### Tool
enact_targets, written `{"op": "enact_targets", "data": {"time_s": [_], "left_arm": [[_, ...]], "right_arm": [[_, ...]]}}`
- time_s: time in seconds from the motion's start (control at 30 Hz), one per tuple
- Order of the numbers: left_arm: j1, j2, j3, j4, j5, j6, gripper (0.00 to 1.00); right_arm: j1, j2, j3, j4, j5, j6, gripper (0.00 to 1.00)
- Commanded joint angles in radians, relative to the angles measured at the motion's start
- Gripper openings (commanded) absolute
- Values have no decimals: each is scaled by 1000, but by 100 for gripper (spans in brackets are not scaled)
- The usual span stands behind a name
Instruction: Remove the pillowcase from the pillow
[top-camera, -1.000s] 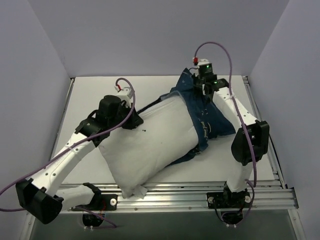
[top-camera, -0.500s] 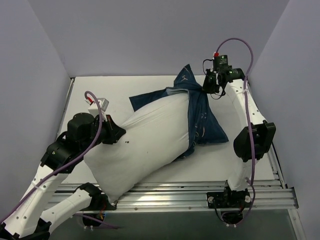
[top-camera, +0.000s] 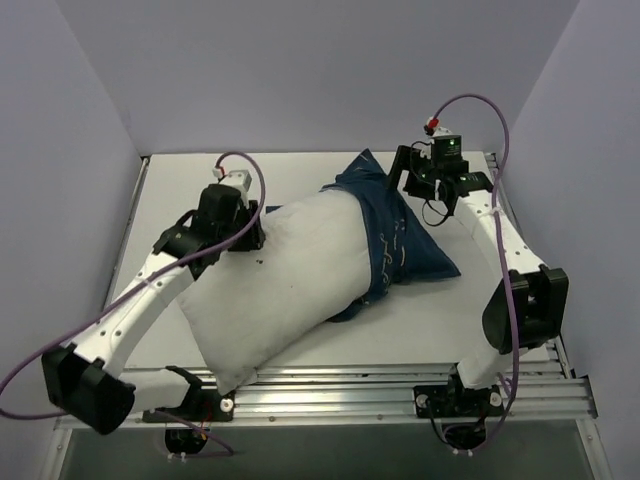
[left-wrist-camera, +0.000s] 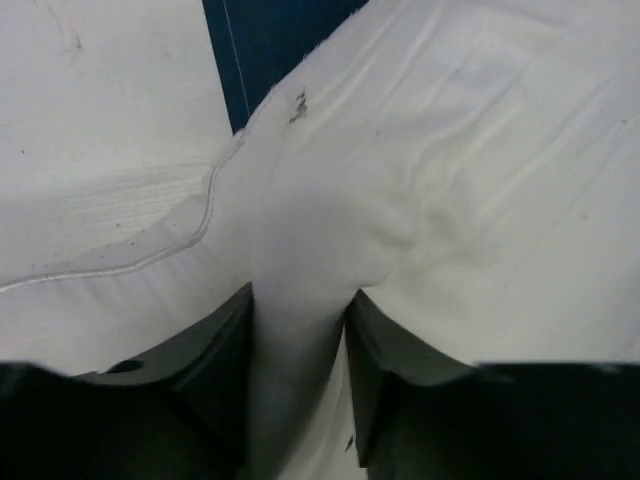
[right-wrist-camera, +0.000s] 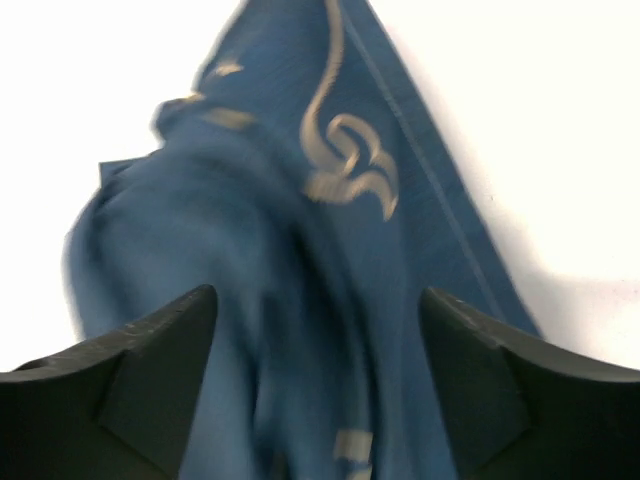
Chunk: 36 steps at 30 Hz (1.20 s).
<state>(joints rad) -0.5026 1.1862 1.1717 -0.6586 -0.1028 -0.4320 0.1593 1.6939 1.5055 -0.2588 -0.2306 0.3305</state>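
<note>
two arms work over a white table boxed in by pale walls at the left, back and right, with a metal rail along the near edge. the pillow lies slantwise, its near-left corner reaching the rail and its far-right end pointing to the back right. bare table shows behind it at the far left and in front of it at the near right.

the pillowcase covers only that far-right end of the pillow; most of the white cushion is out. one corner of the navy cloth peaks up toward the back wall, another spreads flat to the right.

the left arm reaches forward from the near-left, bent at the elbow, and the left gripper sits at the pillow's upper left edge. its fingers are opening around a raised fold of the white cover. the right arm stretches up the right side, with the right gripper beside the cloth peak. its fingers are spread wide above the blurred blue fabric, gripping nothing.
</note>
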Motion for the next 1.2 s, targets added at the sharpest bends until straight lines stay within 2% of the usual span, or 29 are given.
{"op": "enact_targets", "data": {"time_s": [0.0, 0.03, 0.07, 0.17, 0.2, 0.23, 0.3, 0.33, 0.5, 0.57, 0.8, 0.97, 1.0, 1.03, 1.07, 1.1, 1.17], "left_arm": [[18, 97, 135, 194, -77, 93, 51], [18, 108, 149, 197, -65, 111, 61], [15, 112, 166, 200, -43, 139, 79], [-37, 76, 142, 234, 6, 215, 97], [-66, 49, 113, 244, -8, 245, 99], [-147, 35, 97, 263, -56, 278, 97], [-236, 9, 48, 283, -115, 357, 96], [-326, 3, 31, 304, -153, 380, 96], [-543, 28, -67, 411, -287, 486, 95], [-583, 64, -81, 435, -311, 492, 95], [-614, 260, -83, 484, -321, 486, 95], [-620, 375, -89, 491, -353, 483, 95], [-617, 407, -87, 491, -368, 483, 99], [-617, 420, -84, 488, -382, 483, 96], [-617, 431, -81, 484, -393, 478, 88], [-616, 446, -72, 478, -403, 478, 69], [-616, 452, -63, 476, -414, 470, 46]], "right_arm": [[29, -182, -68, 102, 62, -10, 80], [35, -210, -95, 105, 68, -7, 85], [43, -241, -160, 110, 82, -4, 87], [60, -367, -263, 121, 103, 13, 95], [65, -425, -334, 130, 105, 31, 96], [72, -454, -368, 133, 100, 42, 99], [82, -535, -469, 148, 73, 59, 100], [88, -563, -499, 147, 68, 64, 100], [94, -722, -645, 115, 74, 70, 100], [97, -757, -705, 112, 59, 81, 100], [105, -833, -827, 125, -22, 97, 100], [115, -826, -878, 168, -93, 114, 100], [124, -807, -886, 173, -98, 120, 100], [129, -800, -890, 177, -102, 122, 100], [134, -797, -896, 193, -107, 122, 100], [140, -787, -901, 200, -111, 122, 99], [157, -777, -915, 217, -118, 124, 99]]}}
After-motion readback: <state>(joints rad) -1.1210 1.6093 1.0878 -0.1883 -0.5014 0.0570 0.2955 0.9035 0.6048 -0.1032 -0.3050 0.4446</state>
